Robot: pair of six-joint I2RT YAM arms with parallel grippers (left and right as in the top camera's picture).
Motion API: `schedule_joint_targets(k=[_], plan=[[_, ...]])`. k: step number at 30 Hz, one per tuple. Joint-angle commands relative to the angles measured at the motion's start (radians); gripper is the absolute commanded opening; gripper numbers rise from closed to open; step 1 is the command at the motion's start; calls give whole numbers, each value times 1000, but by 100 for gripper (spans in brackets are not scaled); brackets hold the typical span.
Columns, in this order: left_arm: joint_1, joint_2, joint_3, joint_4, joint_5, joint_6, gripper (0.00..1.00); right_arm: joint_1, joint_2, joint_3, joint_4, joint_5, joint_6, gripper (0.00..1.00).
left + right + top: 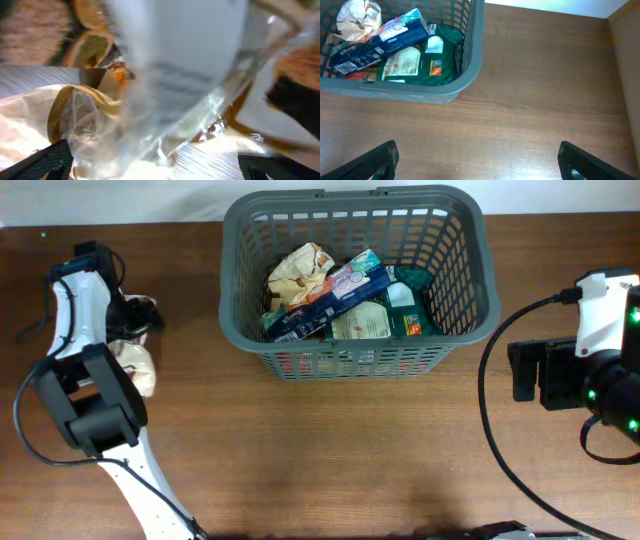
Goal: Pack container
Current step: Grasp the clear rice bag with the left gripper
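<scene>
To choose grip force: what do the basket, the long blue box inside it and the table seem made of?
Basket: likely moulded plastic, matt dark grey; slotted lattice walls, rounded rim.
Blue box: probably printed cardboard, slightly glossy; straight edges, flat faces.
Table: wood or wood-look laminate, brown, satin; grain lines show.

A brown wooden tabletop point(330, 450) was in view. A crumpled clear bag point(140, 368) lay at nine o'clock; a blue box point(330, 300), green packet point(418, 320) and beige wrapper point(298, 268) sat toward twelve.
</scene>
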Motion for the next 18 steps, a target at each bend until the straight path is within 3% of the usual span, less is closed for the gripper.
schedule_joint_targets(k=[1,4,8,12,18], plan=[[-6,30,-20,-3,375,-158,99,-2,-1,0,1,13,4,99],[-8,30,-20,38,401,-156,99,-2,-1,0,0,13,4,99],[-8,30,-4,46,285,-16,99,-2,-1,0,-5,13,4,99],[-9,19,22,-5,166,88,99,-2,5,0,-5,13,4,99],[-11,-47,89,-101,80,138,99,-2,35,0,-6,13,5,99]])
